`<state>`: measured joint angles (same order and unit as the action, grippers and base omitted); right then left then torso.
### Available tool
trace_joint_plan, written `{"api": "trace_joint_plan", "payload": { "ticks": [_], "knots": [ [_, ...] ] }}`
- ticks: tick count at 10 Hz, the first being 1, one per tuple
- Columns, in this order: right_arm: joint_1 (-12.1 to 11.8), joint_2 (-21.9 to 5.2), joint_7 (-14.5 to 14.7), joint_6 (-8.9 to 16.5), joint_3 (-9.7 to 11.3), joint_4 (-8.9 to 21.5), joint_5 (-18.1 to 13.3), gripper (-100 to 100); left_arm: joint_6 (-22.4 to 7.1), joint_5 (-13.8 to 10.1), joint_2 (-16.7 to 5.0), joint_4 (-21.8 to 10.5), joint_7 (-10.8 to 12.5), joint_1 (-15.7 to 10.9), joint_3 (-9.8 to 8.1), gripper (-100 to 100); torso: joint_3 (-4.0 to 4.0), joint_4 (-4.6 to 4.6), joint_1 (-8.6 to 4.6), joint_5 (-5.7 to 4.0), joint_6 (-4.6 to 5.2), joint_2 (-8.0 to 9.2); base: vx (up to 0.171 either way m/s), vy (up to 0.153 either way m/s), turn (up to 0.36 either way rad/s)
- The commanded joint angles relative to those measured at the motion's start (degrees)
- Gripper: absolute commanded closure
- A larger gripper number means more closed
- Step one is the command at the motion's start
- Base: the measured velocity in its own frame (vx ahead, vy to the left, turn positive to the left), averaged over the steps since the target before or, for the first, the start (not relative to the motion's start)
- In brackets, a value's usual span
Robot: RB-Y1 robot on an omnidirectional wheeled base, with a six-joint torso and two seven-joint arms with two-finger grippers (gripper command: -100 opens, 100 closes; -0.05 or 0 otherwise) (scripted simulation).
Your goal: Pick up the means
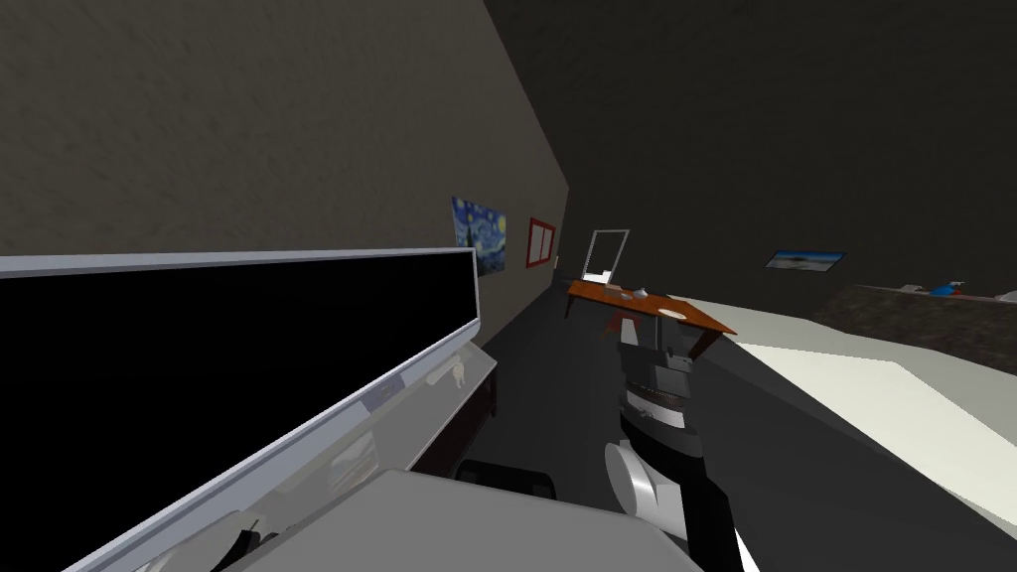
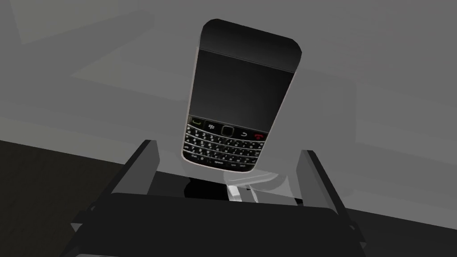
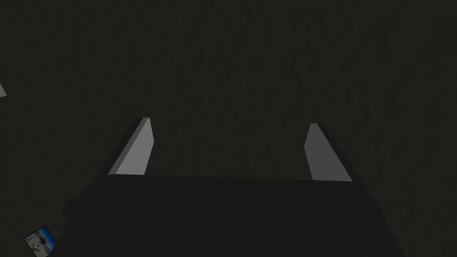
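A black phone with a dark screen and a small keyboard lies face up on a pale grey surface. My left gripper is open and hovers close over the phone's keyboard end. Its two fingers stand wide on either side of that end and do not touch it. A small pale rounded shape shows just below the phone's lower edge, near the gripper body. My right arm is raised in the middle of the head view, and its gripper is open with nothing between the fingers.
A large flat black screen with a light frame stands close on my left, on a pale stand that carries a tiny figurine. Further off is an orange-brown table. A broad pale surface lies to the right.
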<state>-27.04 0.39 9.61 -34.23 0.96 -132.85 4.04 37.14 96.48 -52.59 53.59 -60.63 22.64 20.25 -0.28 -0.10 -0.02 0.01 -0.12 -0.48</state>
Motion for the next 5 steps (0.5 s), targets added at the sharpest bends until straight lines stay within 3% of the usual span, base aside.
{"api": "trace_joint_plan", "payload": {
  "ticks": [1, 2, 3, 4, 5],
  "knots": [
    [0.0, 0.0, 0.0, 0.0, 0.0, 0.0, 0.0, 0, 0.3, 0.8, 0.1, -1.6, -0.9, -0.1, 0.28, -100, 0.0, 0.0, 0.0, 0.0, 0.0, 0.0, 0.016, -0.002, -0.015],
    [0.0, 0.0, 0.0, 0.0, 0.0, 0.0, 0.0, 0, 0.1, 0.4, 0.1, -1.1, -0.6, -0.1, 0.14, -100, 0.11, 0.03, -0.07, -0.02, -0.03, 0.2, 0.0, 0.0, 0.0],
    [0.0, 0.0, 0.0, 0.0, 0.0, 0.0, 0.0, 0, 0.2, 0.5, 0.2, -1.3, -0.8, -0.1, 0.15, 0, 0.17, 0.06, -0.09, -0.02, -0.02, 0.29, 0.0, 0.0, 0.0],
    [0.0, 0.0, 0.0, 0.0, 0.0, 0.0, 0.0, 0, -1.5, 0.8, 1.9, -2.4, -0.8, -0.2, 0.92, -100, 0.19, 0.07, -0.09, -0.02, -0.02, 0.32, -0.02, 0.022, -0.067],
    [0.0, 0.0, 0.0, 0.0, 0.0, 0.0, 0.0, 0, -2.3, 1.0, 2.8, -2.9, -0.8, -0.3, 1.31, -100, 0.22, 0.08, -0.02, 0.0, -0.01, 0.39, -0.025, 0.028, -0.086]
  ]
}}
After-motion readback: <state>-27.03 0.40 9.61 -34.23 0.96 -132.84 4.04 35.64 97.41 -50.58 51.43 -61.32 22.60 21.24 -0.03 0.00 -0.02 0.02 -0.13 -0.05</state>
